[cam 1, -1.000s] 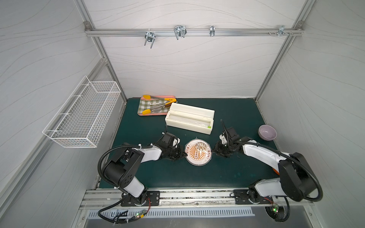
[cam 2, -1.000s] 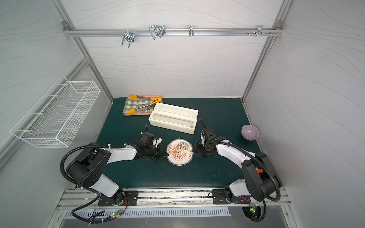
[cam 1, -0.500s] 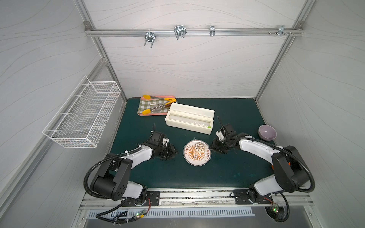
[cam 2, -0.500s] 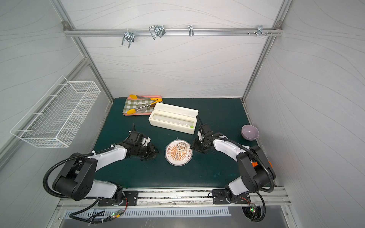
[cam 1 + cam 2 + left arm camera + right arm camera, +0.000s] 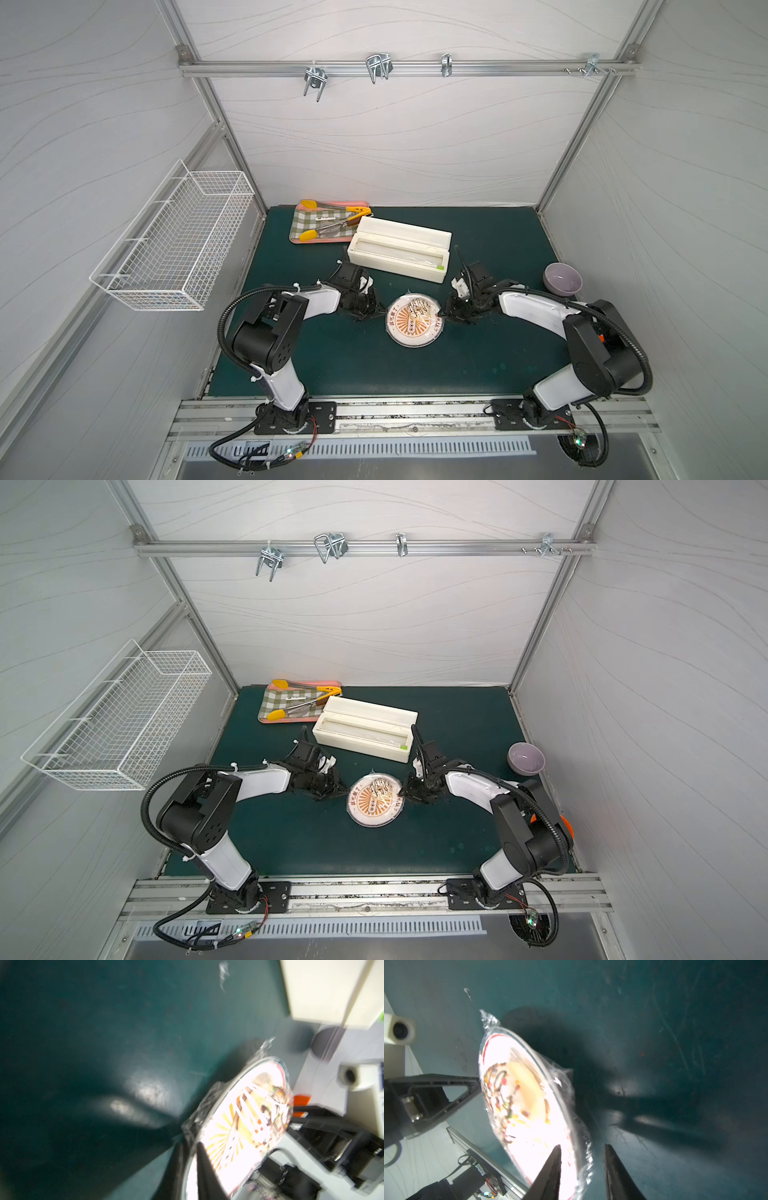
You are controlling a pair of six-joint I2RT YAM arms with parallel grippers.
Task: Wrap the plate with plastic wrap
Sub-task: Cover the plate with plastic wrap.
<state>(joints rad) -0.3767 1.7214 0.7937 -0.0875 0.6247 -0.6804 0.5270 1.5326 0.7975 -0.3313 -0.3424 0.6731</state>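
The plate [image 5: 413, 321] [image 5: 375, 799], white with an orange sunburst and a food piece, lies on the green mat under glossy plastic wrap [image 5: 489, 1019] [image 5: 199, 1109] that is crinkled round its rim. At the plate's left edge my left gripper [image 5: 379, 312] [image 5: 341, 789] [image 5: 192, 1165] has its fingers nearly together, pinching film at the rim. At the right edge my right gripper [image 5: 443, 312] [image 5: 404, 791] [image 5: 583, 1147] is open. One of its fingers is over the plate [image 5: 529, 1095] and the other outside the rim, with film between them.
A cream dispenser box [image 5: 399, 253] lies just behind the plate. A lilac bowl [image 5: 563, 279] sits at the right edge of the mat. A checked tray with yellow-tipped tongs [image 5: 328, 222] is at the back left. A wire basket [image 5: 174, 245] hangs on the left wall.
The left gripper drew back left from the plate and opened, then returned to the plate's left edge and shut. The right gripper shifted slightly along the right rim and narrowed its jaws.
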